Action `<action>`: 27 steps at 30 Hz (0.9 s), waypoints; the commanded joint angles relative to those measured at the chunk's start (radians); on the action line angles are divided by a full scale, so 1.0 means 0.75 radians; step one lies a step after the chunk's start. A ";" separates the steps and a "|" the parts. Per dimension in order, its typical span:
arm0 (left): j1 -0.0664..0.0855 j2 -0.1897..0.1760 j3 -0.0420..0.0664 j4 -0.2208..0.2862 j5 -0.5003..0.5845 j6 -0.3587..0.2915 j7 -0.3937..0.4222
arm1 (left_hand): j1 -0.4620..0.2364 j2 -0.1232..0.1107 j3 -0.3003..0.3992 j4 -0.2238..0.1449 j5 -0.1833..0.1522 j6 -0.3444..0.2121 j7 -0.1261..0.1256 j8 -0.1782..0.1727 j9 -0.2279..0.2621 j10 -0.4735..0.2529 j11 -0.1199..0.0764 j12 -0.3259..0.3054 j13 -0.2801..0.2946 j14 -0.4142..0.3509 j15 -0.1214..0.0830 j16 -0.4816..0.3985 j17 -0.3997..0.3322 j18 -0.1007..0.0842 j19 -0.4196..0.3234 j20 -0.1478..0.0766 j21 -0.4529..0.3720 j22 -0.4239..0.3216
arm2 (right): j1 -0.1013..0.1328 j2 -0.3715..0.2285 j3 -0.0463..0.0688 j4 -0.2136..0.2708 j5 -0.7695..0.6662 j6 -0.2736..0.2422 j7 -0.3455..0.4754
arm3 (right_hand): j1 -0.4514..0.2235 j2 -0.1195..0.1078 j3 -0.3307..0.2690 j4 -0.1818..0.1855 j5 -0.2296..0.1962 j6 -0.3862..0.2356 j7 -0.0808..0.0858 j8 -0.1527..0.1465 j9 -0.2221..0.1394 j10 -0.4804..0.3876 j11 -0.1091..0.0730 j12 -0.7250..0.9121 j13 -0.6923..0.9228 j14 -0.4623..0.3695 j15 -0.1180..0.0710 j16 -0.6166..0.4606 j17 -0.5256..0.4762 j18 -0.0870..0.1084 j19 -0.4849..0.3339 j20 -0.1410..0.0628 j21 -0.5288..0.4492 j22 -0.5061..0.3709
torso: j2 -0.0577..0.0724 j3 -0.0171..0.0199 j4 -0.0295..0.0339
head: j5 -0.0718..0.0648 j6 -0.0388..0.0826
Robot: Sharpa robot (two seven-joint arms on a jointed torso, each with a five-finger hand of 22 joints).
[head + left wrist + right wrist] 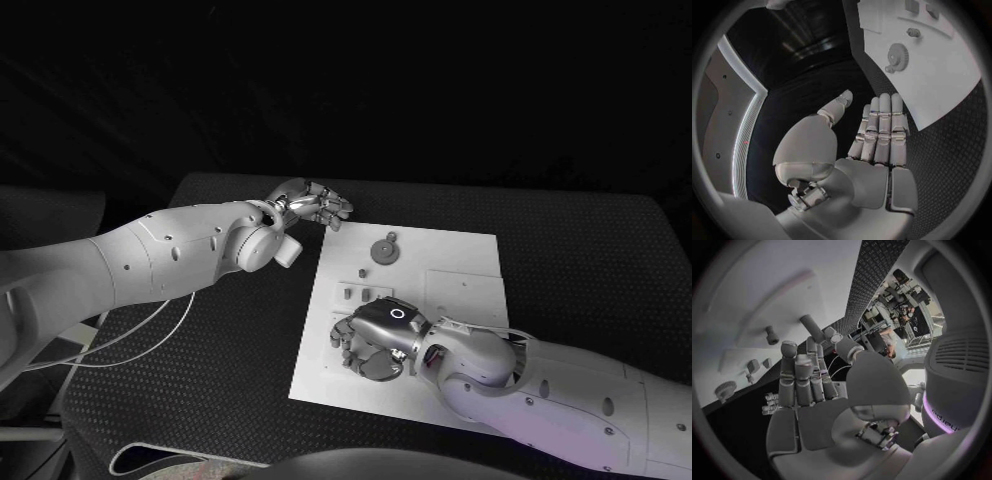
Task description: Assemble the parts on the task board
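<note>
Head view: white task board (447, 275) at mid worktop (577, 240), gear-shaped part (385, 249) lying near its far edge. Left robot hand (312, 205) just off the board's far-left corner, fingers straight, holding nothing. Right robot hand (378, 338) over the board's near-left area, fingers curled; grip impossible to tell.

Table: a black table (577, 240) with a fine dotted, textured surface is filling the middle of the head view.
Surroundings: beyond the table's far edge everything is lying in darkness, with no wall or furniture to make out.
Cables: thin white cables (130, 345) are looping across the table's left part.
Light: a pale curved strip (739, 145) is glowing beside dark panels in the left wrist view.
</note>
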 commanded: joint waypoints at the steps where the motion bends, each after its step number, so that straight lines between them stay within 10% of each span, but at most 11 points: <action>1: 0.002 0.001 0.001 0.003 0.008 0.021 0.008 | 0.001 0.011 -0.010 0.000 -0.001 -0.010 -0.003 0.007 -0.002 -0.003 -0.002 0.009 -0.002 0.009 -0.002 -0.005 0.002 0.025 0.009 -0.001 -0.005 0.000 | -0.002 -0.002 -0.001 0.000 -0.025 0.004 0.003 | 0.018 0.011 0.005 0.000 -0.001 0.119 -0.033 0.004 0.002 0.009 -0.002 0.005 0.009 -0.002 -0.010 0.005 0.000 0.052 -0.005 -0.004 0.005 0.028 | 0.000 0.0006 -0.0003 | 0.000 -0.001; 27: 0.002 -0.002 0.001 0.002 0.008 0.022 0.006 | 0.001 0.010 -0.011 -0.001 -0.001 -0.012 -0.002 0.007 -0.003 -0.005 -0.001 0.008 -0.002 0.009 -0.002 -0.008 0.005 0.025 0.008 -0.001 -0.007 0.000 | -0.002 -0.026 -0.001 -0.002 0.014 -0.004 0.002 | -0.026 -0.110 -0.029 0.006 -0.001 -0.004 0.018 -0.074 -0.017 -0.106 0.045 -0.056 0.010 -0.027 0.036 0.002 -0.002 0.052 -0.026 0.012 0.002 0.023 | 0.000 0.0007 -0.0010 | 0.000 -0.005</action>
